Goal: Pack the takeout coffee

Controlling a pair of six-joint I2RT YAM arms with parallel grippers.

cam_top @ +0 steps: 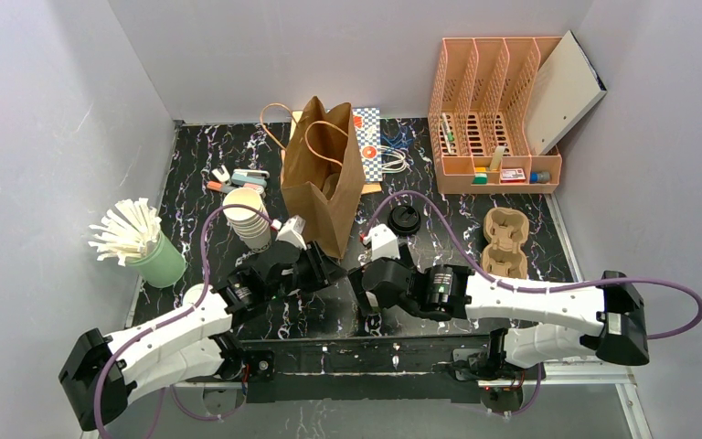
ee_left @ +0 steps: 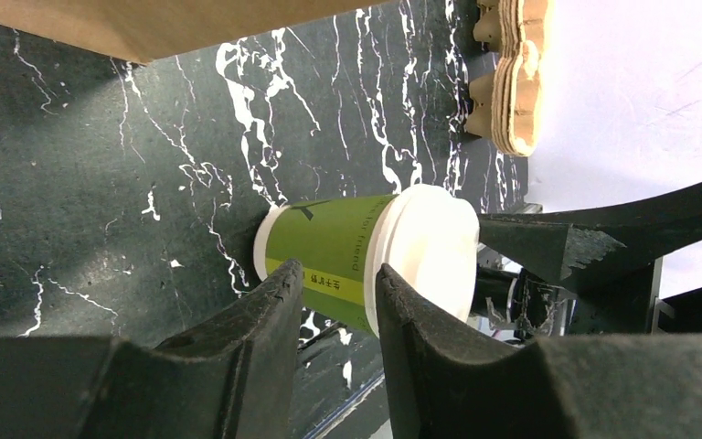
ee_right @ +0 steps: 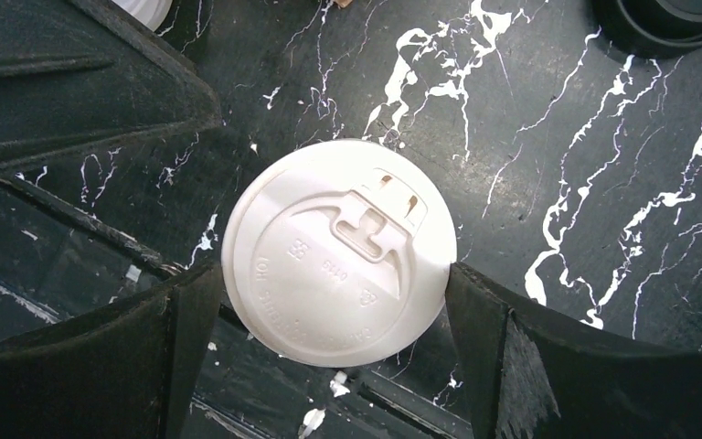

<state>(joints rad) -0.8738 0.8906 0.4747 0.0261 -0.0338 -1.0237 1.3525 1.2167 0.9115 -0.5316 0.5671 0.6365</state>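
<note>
Well, near the front edge of the black marbled tabletop, in front of the brown paper bag, the green-sided coffee cup stands upright. The right gripper straddles it from above, jaws spread wide and holding nothing. The left gripper sits beside it, jaws partly apart and also empty. The cup is probably light, thin paper that crushes easily, and its white lid could pop off, so a gentle hold on the sidewall just below the lid seems best.
</note>
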